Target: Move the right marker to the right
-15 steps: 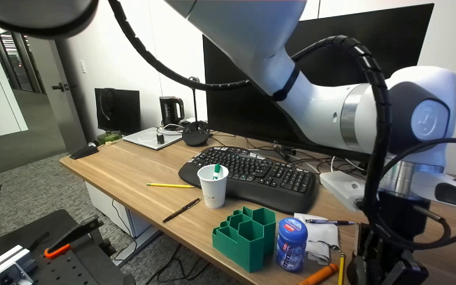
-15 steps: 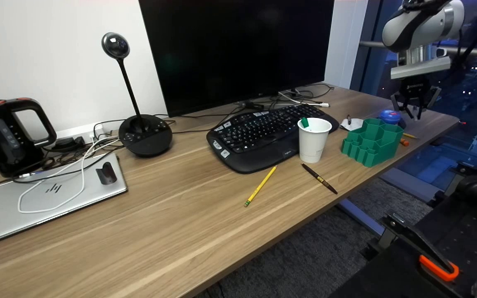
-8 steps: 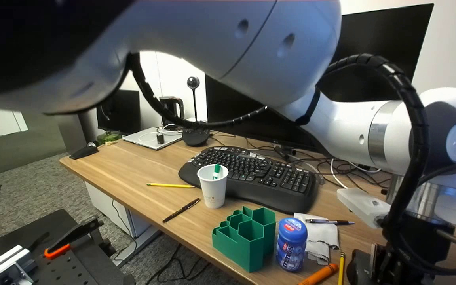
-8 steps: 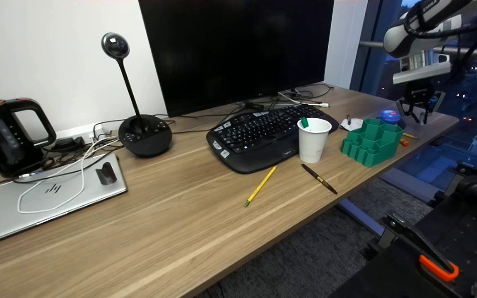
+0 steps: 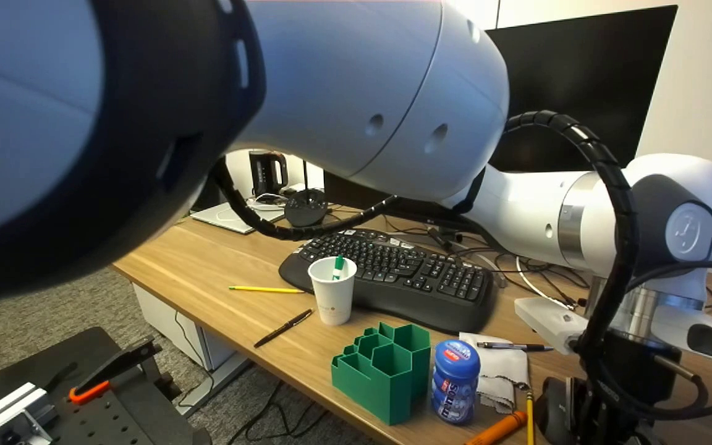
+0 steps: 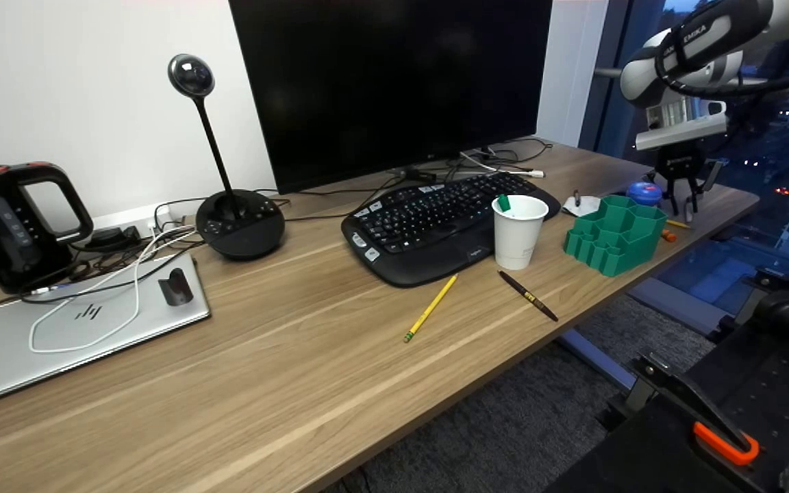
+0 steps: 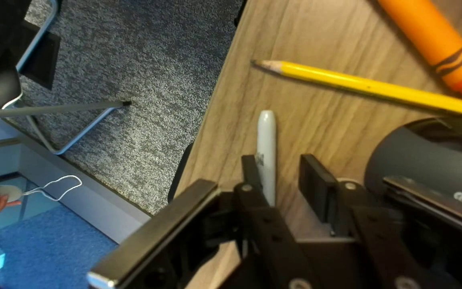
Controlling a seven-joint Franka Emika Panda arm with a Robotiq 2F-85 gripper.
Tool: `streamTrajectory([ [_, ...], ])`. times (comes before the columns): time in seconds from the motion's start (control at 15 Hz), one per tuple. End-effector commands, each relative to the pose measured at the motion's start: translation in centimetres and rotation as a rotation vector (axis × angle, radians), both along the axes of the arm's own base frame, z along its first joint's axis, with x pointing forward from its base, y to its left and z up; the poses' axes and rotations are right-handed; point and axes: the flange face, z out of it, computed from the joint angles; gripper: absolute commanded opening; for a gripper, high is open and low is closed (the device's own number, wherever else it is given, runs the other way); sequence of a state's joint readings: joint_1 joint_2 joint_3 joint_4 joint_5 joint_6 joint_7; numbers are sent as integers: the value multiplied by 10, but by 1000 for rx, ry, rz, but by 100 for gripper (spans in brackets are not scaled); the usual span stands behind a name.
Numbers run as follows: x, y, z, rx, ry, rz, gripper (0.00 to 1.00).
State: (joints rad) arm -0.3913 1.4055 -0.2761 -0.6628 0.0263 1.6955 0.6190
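A light grey marker (image 7: 267, 148) lies on the wooden table near its edge in the wrist view. My gripper (image 7: 281, 172) is open, with its fingers apart. The marker shows between the fingers, close against the left finger, which covers part of it. I cannot tell whether they touch. In an exterior view the gripper (image 6: 682, 207) is low over the far right end of the table. A green marker (image 5: 339, 266) stands in a white cup (image 5: 333, 303); its tip also shows in an exterior view (image 6: 503, 202).
A yellow pencil (image 7: 355, 83), an orange crayon-shaped stick (image 7: 431, 36) and a black mouse (image 7: 431, 156) lie near the gripper. A blue gum bottle (image 5: 457, 383) and green holder (image 5: 381, 371) stand close by. The keyboard (image 5: 393, 272) is farther off. The table edge (image 7: 215, 96) is near.
The gripper first shifted right, then back left in both exterior views, and has come lower to the table. The upper arm swung across an exterior view. The objects have not moved.
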Motion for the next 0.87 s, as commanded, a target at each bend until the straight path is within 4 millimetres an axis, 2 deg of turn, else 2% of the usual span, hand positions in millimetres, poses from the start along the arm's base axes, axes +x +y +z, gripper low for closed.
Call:
streamTrajectory([
  [0.0, 12, 9, 19, 45, -23, 23, 67],
  [0.27, 26, 19, 77, 133, -68, 108, 95],
  [0.33, 26, 24, 96, 172, -54, 151, 100],
  [0.4, 26, 31, 116, 215, -38, 195, 100],
  [0.47, 27, 22, 77, 122, -41, 145, 100],
  [0.53, 29, 23, 93, 127, -47, 154, 99],
  [0.6, 30, 23, 97, 124, -51, 153, 100],
  [0.8, 25, 23, 78, 132, -32, 150, 100],
])
